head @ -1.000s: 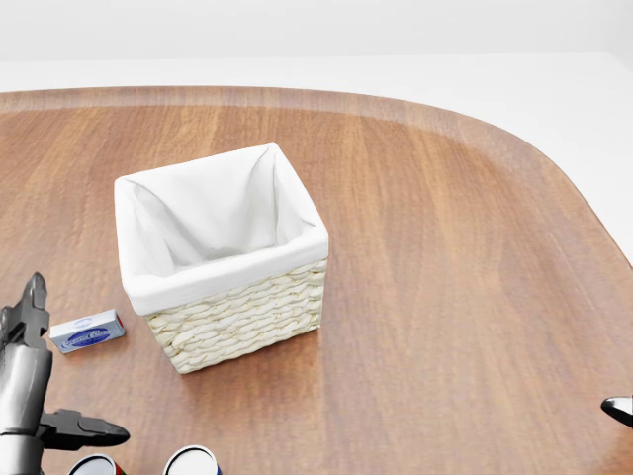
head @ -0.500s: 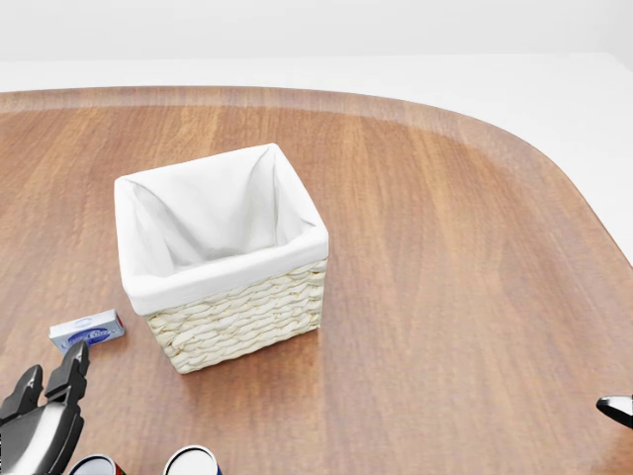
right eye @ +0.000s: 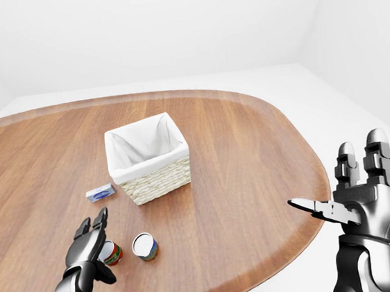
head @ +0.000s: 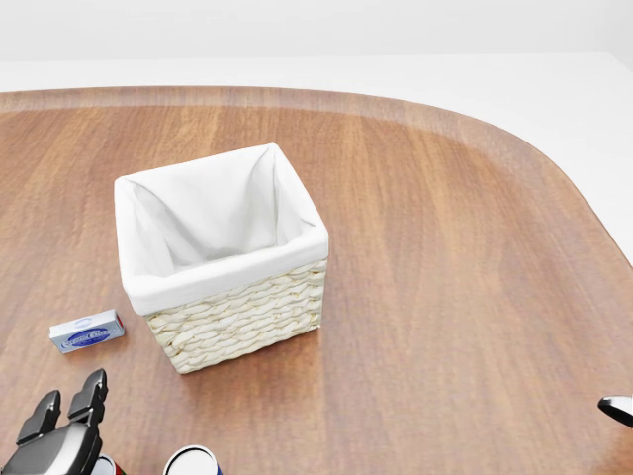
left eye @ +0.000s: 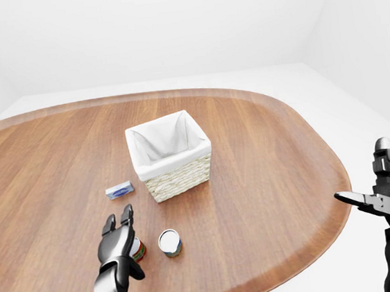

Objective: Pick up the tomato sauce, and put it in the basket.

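Left-eye view: left hand, fingers spread, stood against the tomato sauce near the table near edge; a blue can lay beside it.
Right-eye view: right hand hung open off the table's right edge.
Head view: basket held only its white liner; small blue box lay left of it.

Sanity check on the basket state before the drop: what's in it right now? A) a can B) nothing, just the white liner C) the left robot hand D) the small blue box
B: the head view looks into the basket and shows only bare white liner; the small blue box lies on the table to the basket's left.
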`<state>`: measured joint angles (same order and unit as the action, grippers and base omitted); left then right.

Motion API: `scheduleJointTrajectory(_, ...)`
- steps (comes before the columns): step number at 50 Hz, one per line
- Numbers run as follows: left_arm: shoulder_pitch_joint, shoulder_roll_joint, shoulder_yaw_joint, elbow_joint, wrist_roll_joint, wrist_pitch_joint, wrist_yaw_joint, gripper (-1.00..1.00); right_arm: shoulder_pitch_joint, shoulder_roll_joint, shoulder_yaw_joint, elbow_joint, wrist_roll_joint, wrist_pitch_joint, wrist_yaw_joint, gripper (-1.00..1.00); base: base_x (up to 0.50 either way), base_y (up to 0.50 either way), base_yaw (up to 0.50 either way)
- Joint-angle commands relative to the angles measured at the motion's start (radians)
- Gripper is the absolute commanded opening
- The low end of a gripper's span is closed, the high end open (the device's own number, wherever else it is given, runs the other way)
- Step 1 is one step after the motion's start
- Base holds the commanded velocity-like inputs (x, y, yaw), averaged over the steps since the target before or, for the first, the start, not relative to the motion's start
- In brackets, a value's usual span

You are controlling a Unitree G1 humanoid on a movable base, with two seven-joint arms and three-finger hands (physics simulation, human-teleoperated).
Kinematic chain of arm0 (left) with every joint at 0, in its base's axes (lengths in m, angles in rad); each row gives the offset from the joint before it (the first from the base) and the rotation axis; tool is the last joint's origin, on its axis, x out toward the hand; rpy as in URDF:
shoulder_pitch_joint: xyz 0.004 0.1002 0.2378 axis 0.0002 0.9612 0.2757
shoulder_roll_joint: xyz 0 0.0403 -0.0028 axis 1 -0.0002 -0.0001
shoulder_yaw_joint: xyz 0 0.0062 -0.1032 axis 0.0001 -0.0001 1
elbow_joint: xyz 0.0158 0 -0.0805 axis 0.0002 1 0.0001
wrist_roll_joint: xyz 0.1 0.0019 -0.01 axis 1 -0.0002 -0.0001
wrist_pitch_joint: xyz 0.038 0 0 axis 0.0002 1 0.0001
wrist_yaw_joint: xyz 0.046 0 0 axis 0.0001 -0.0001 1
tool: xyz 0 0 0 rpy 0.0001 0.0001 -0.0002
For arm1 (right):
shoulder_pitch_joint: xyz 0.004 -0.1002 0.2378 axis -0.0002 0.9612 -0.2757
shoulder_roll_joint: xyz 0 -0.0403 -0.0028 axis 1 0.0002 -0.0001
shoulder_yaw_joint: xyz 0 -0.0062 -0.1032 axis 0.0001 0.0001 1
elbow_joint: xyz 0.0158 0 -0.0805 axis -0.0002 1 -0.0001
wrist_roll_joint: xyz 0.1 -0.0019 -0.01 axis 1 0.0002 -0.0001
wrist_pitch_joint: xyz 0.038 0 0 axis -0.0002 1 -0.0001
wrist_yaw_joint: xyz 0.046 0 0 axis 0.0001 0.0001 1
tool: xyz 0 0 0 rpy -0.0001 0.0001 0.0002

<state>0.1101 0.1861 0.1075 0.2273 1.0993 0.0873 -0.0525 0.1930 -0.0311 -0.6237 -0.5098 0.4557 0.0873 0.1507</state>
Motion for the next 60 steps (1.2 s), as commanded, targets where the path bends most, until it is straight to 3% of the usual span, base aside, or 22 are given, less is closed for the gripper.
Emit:
scheduleJointTrajectory(1,-0.032,0.016,-0.040,0.116,-0.006,0.000,0.034,1.00,-0.001,0.000,-0.002,-0.005,0.002,0.000,-0.002,1.00,0.00,0.00,0.00)
scheduleJointTrajectory(15,-0.093,0.032,-0.067,0.268,-0.030,0.000,0.097,1.00,0.001,0.000,-0.005,-0.010,0.006,0.000,-0.002,1.00,0.00,0.00,0.00)
scheduleJointTrajectory(27,-0.096,0.037,-0.035,0.217,-0.059,0.000,0.093,1.00,-0.001,0.000,-0.003,-0.006,0.003,0.000,-0.002,1.00,0.00,0.00,0.00)
scheduleJointTrajectory(60,-0.143,0.045,-0.079,0.367,-0.068,0.000,0.147,1.00,-0.001,0.001,-0.004,-0.006,0.004,0.000,-0.002,1.00,0.00,0.00,0.00)
